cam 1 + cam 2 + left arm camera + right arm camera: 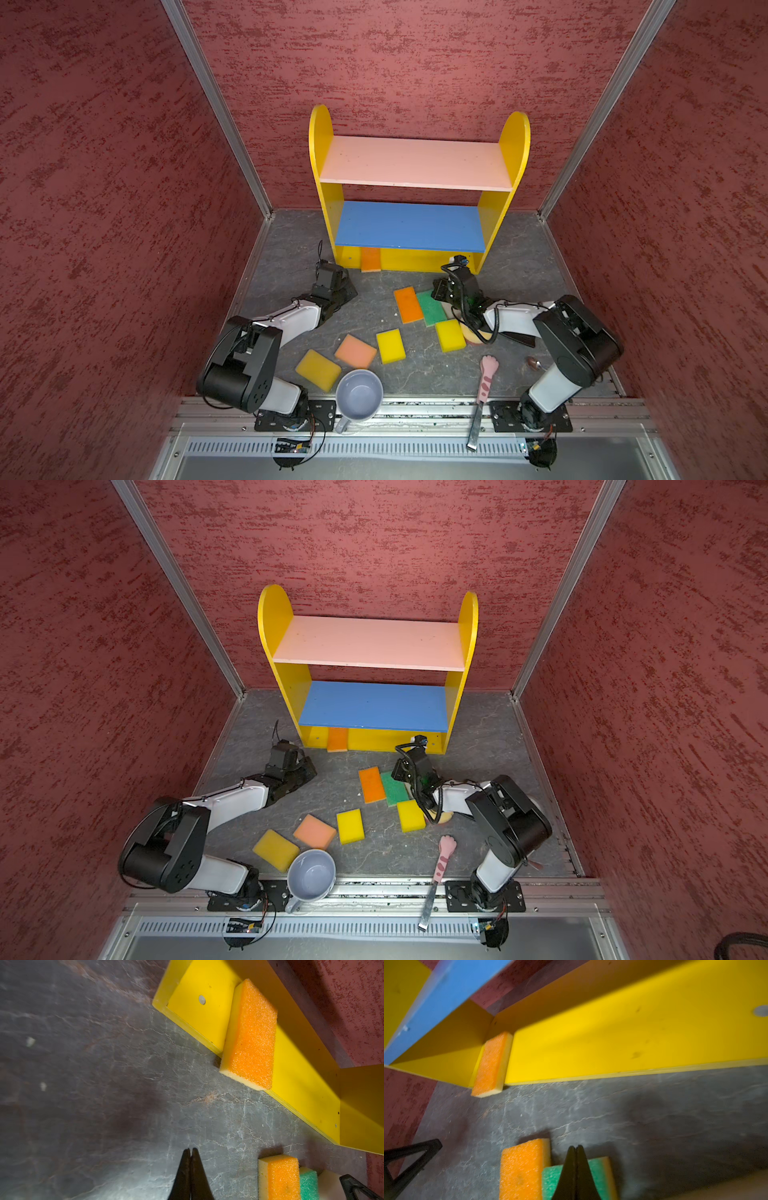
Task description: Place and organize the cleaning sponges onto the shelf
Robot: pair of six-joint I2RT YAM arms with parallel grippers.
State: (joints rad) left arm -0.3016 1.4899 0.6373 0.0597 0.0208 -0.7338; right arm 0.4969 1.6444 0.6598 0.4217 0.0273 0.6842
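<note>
Left wrist: orange sponge (251, 1036) overhangs shelf (301, 1076) edge; left pincer (190, 1150), right pincer (576, 1147) closed, empty.

Both arms rise from their bases at the front, fold at the elbow and reach forward and inward. The left arm (291, 320) stretches its white forearm toward the middle with the wrist bent low. The left gripper (190, 1150) has its jaws pressed together, holding nothing. The right arm (519, 318) reaches leftward, wrist tilted downward. The right gripper (576, 1147) is likewise closed and empty. The two grippers are well apart, and each wrist view catches the other gripper at its edge.
</note>
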